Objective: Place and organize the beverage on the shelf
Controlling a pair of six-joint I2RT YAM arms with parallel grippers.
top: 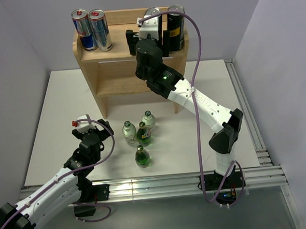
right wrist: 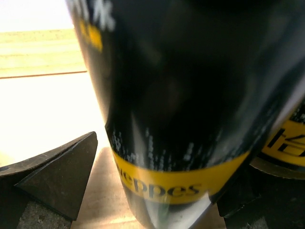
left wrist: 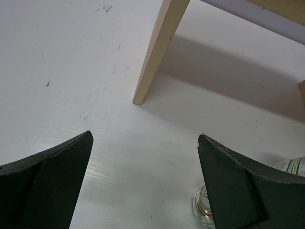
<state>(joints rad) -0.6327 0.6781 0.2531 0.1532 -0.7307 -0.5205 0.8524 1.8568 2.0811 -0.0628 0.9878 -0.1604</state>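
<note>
Small light-wood two-tier shelf (top: 119, 62) stood at the far end of the white counter (top: 54, 110), side panels resting on it. On the shelf's top tier, left end: two silver cans with red and blue print (top: 81, 29) (top: 100, 30), upright, side by side, touching or nearly so. On the top tier's right end: two tall black cans, one (top: 177, 27) at the outer corner and the other (top: 152, 13) just inboard of it, mostly hidden behind the wrist camera. Right gripper (top: 149, 34) was at that inboard can on the top tier. In the right wrist view the black can with a yellow band (right wrist: 190, 119) filled the space between the jaws; the near black finger (right wrist: 57, 176) stood off the can, with a strip of pale shelf wood showing between them, so the jaws read as released and straddling it, not clenched. The second yellow-banded can (right wrist: 290, 138) sat right beside it. In front of the shelf, on the counter, four small glass bottles stood upright in a loose cluster: two pale (top: 129, 131) (top: 148, 120) and two dark green (top: 143, 134) (top: 142, 156). Left gripper (top: 99, 127) hung low over the counter, in front of the shelf's left side panel and left of the bottles. Its jaws were spread wide and held nothing (left wrist: 144, 136). The wrist view showed the panel's foot (left wrist: 157, 52) ahead and a bottle top (left wrist: 202, 202) by the right finger (left wrist: 238, 186).
</note>
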